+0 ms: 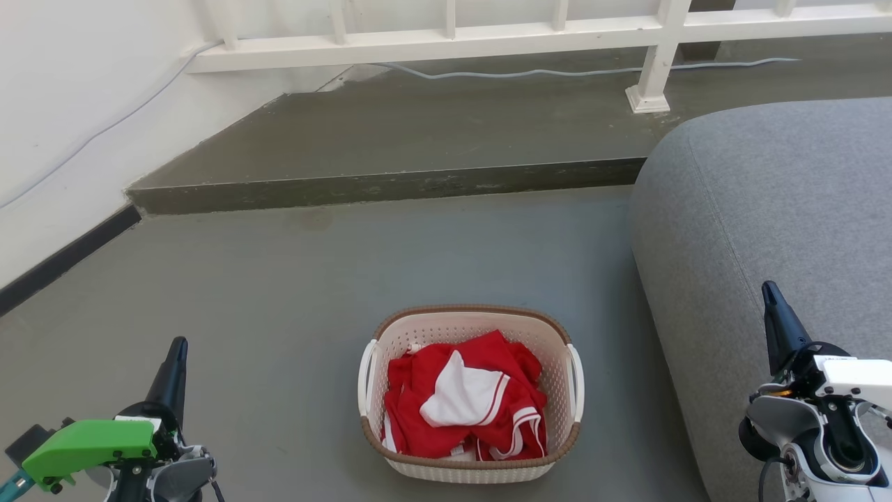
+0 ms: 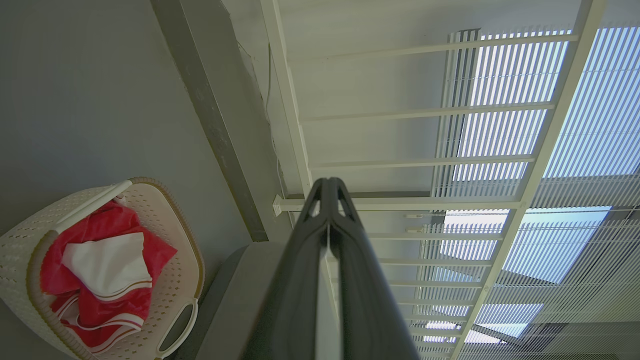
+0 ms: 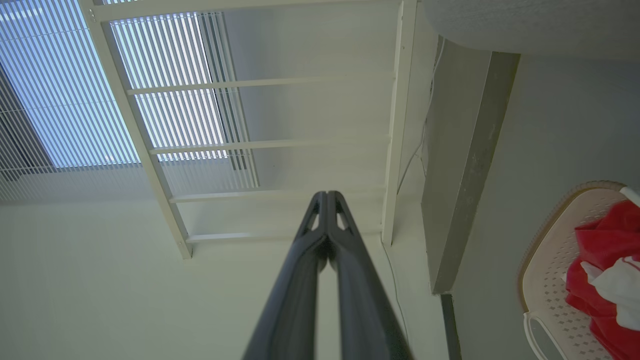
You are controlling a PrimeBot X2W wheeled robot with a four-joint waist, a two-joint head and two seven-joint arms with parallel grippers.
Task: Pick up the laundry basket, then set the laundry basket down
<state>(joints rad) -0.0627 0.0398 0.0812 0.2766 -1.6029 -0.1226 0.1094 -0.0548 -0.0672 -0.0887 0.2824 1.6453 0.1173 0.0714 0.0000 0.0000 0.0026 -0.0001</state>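
Basket (image 1: 474, 473) on floor (image 1: 279, 293), red clothes (image 1: 418, 390) inside | left hand (image 1: 180, 343) closed, empty | right hand (image 1: 769, 287) closed, empty

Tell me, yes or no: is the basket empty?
No, red and white clothing lies inside the basket on the floor.

The head camera looked steeply down from above at the laundry basket (image 1: 470, 390) on the near floor (image 1: 279, 314). The wrist cameras sat low behind the left gripper (image 2: 328, 185) and right gripper (image 3: 327, 196), facing the far railing (image 2: 400, 203). Each caught the basket at one edge.
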